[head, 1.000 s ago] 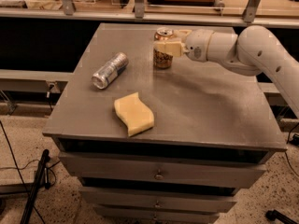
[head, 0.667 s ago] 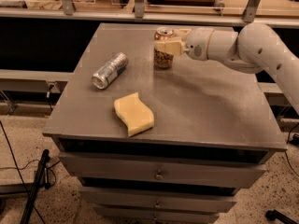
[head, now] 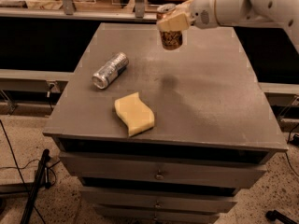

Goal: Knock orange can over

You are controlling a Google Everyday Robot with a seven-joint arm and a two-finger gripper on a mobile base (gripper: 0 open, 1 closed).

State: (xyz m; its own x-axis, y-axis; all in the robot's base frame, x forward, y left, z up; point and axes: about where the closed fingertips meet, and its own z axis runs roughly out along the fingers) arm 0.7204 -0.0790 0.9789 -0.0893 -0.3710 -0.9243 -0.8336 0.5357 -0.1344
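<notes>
The orange can (head: 172,37) is coppery brown with a silver top rim. It hangs upright in the air above the far middle of the grey table (head: 210,101), and its shadow falls on the tabletop below it. My gripper (head: 171,23) reaches in from the upper right and is shut on the can's upper half. A cream fingertip (head: 174,21) covers part of the can's front. The white arm (head: 233,3) stretches off to the right edge.
A silver-grey can (head: 110,70) lies on its side at the table's left. A yellow wavy sponge (head: 134,113) lies near the front edge. Drawers (head: 159,171) sit under the tabletop. A shelf and railing run behind the table.
The orange can stood on the table with my gripper around it. Now it is lifted off the surface and shifted slightly right, still in the gripper.
</notes>
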